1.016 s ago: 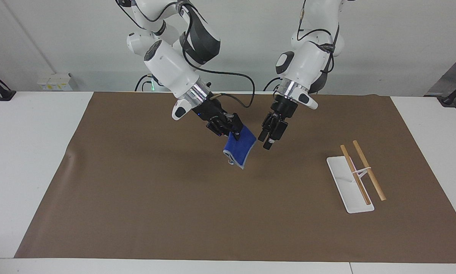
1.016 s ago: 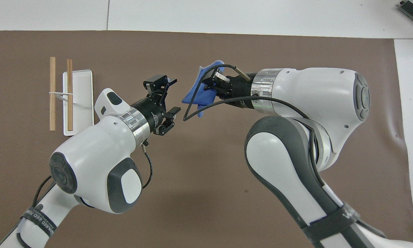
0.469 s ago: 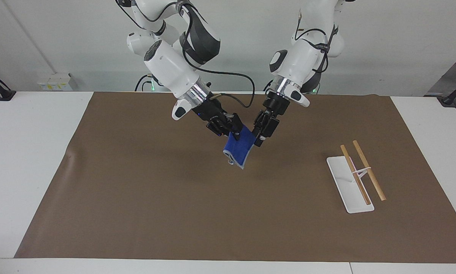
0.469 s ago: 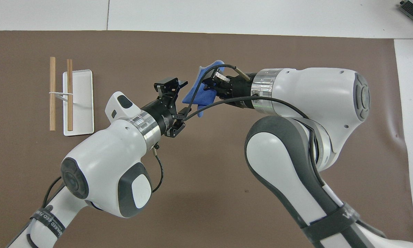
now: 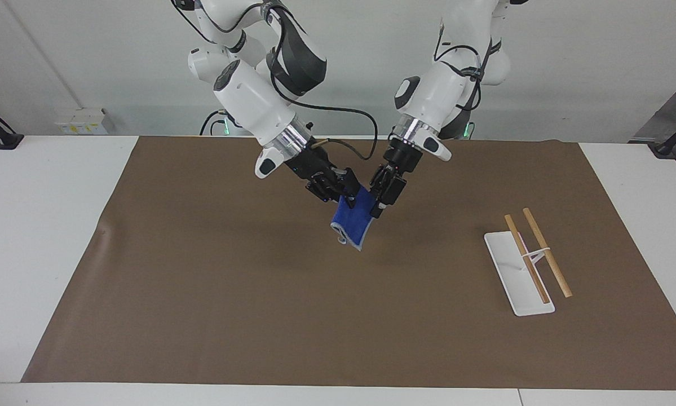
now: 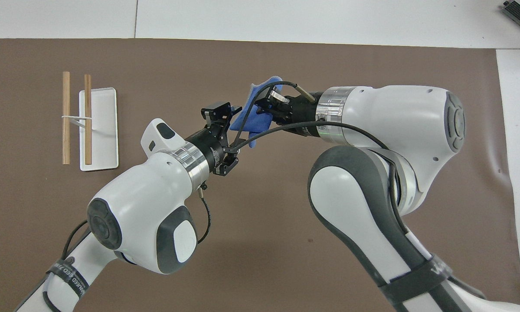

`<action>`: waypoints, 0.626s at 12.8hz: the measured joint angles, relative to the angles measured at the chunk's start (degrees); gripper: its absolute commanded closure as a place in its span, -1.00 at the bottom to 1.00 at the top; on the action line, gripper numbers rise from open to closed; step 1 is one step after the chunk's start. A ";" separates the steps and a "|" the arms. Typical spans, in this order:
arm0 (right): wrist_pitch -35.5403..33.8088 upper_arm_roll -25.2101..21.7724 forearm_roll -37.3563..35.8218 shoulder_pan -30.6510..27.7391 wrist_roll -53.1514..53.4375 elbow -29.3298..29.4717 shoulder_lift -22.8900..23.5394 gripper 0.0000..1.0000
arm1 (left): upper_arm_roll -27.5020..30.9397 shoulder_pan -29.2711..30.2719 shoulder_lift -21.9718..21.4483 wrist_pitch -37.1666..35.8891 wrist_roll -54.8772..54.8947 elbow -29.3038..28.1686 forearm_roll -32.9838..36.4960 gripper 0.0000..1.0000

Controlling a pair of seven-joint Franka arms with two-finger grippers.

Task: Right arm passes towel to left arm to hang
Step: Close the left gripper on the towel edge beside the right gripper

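The blue towel (image 5: 352, 224) (image 6: 252, 119) hangs in the air over the middle of the brown mat. My right gripper (image 5: 346, 196) (image 6: 269, 107) is shut on its upper corner. My left gripper (image 5: 378, 207) (image 6: 236, 128) has come up to the towel's free upper edge, on the side toward the left arm's end of the table. It is open, one finger on each side of that edge. Whether the fingers touch the cloth I cannot tell. The right arm's black cable loops across the left gripper in the overhead view.
A white rack base (image 5: 507, 248) (image 6: 106, 130) with two wooden bars (image 5: 546, 252) (image 6: 66, 117) stands on the mat toward the left arm's end of the table. The brown mat (image 5: 202, 282) covers most of the white table.
The left gripper has moved toward the towel until its open fingers straddle the free edge. The right gripper and the towel have stayed still.
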 measured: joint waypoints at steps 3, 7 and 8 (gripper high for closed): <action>0.00 -0.01 0.00 0.00 0.00 -0.01 0.00 1.00 | 0.01 -0.03 0.10 0.07 -0.18 0.03 -0.01 -0.37; 0.00 -0.01 0.00 0.00 0.00 -0.03 0.00 1.00 | 0.07 -0.03 0.15 0.17 -0.24 0.35 -0.01 0.26; 0.00 -0.01 0.00 0.00 0.00 -0.03 0.00 1.00 | 0.07 -0.04 0.16 0.18 -0.23 0.42 -0.01 0.36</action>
